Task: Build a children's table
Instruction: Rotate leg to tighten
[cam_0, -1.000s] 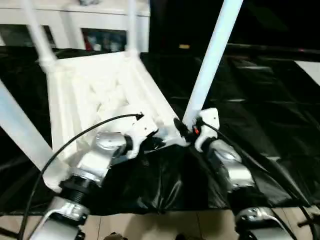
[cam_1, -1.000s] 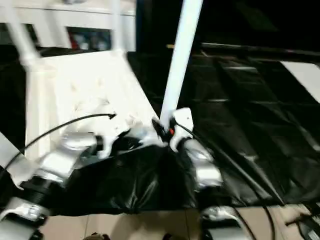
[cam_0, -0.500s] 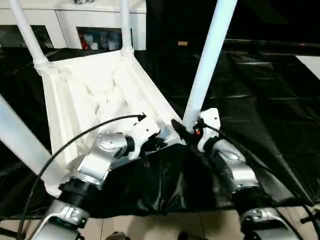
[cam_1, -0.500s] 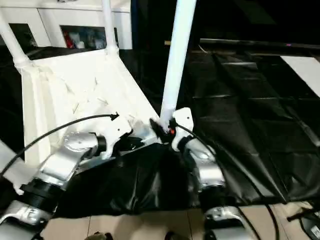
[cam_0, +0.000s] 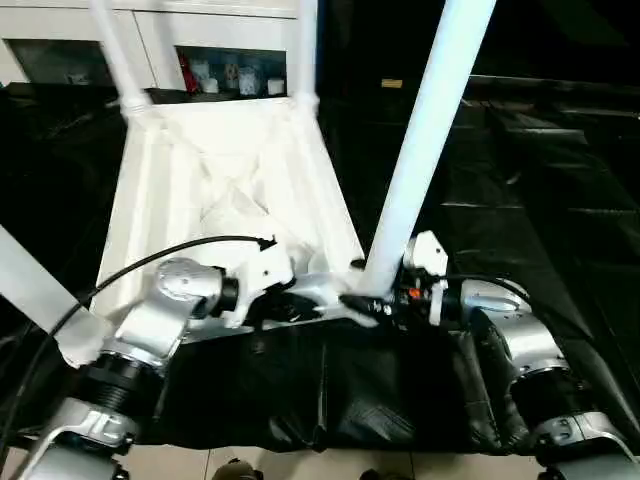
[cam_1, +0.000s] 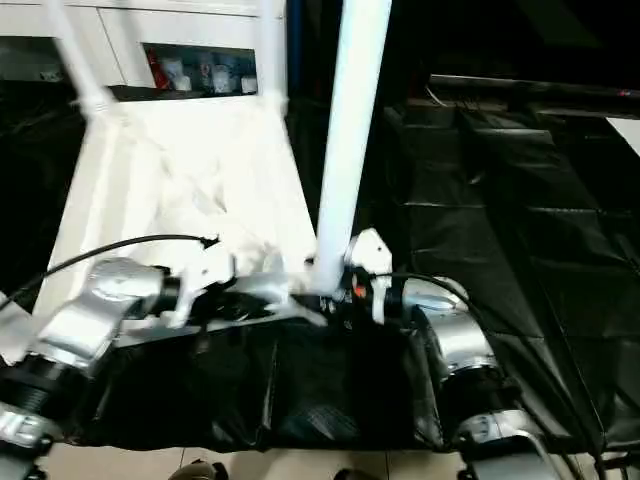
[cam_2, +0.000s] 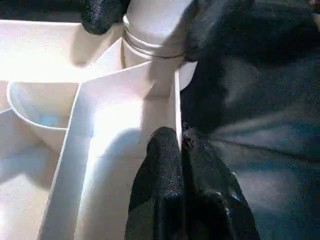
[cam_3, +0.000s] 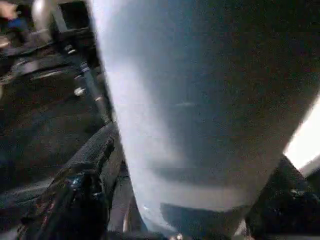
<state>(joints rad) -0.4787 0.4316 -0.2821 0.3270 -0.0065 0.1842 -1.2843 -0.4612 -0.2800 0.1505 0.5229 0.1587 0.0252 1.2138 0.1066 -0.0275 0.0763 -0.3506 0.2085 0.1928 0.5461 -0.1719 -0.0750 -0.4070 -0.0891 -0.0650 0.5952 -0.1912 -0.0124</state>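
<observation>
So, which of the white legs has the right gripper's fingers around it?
The near right leg, rising tall just beside the right gripper; black fingers sit on both sides of its base. The two far legs stand by the cabinet.

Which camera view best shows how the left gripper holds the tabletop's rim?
The left wrist view: the left gripper is shut on the tabletop's thin rim, seen close. The eye views show that gripper only from afar, at the near edge. The right wrist view shows the leg.
</observation>
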